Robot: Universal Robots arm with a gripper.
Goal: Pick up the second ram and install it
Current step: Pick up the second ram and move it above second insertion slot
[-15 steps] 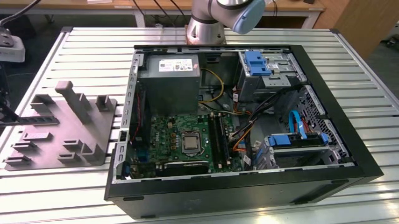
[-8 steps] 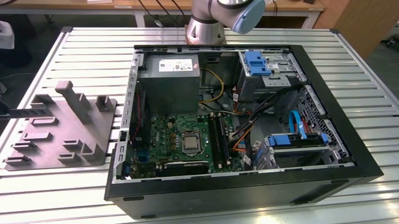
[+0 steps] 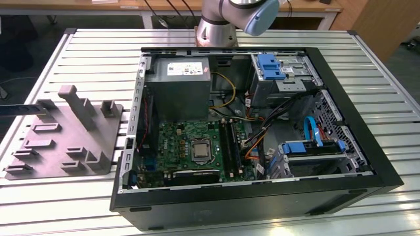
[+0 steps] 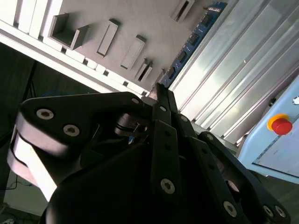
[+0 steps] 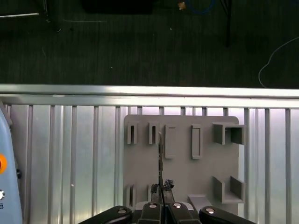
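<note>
Second ram [image 4: 191, 40] juts from the gripper [image 4: 160, 93], pinched by one end over the grey fixture [image 4: 140, 18] — held so far out, it could pivot in the grip or catch on the fixture.

An open computer case [image 3: 262, 204] sits centre-right on the slatted metal bench [image 3: 85, 54]. Inside, a grey power-supply box [image 3: 177, 88] lies toward the upper left, the green motherboard [image 3: 174, 142] below it. A grey plastic fixture [image 3: 66, 142] rests at left, the arm's base [image 3: 217, 29] at top centre.

Slatted metal table [image 3: 92, 54], dark floor [image 5: 117, 46], wooden desk [image 3: 308, 8] behind.
</note>
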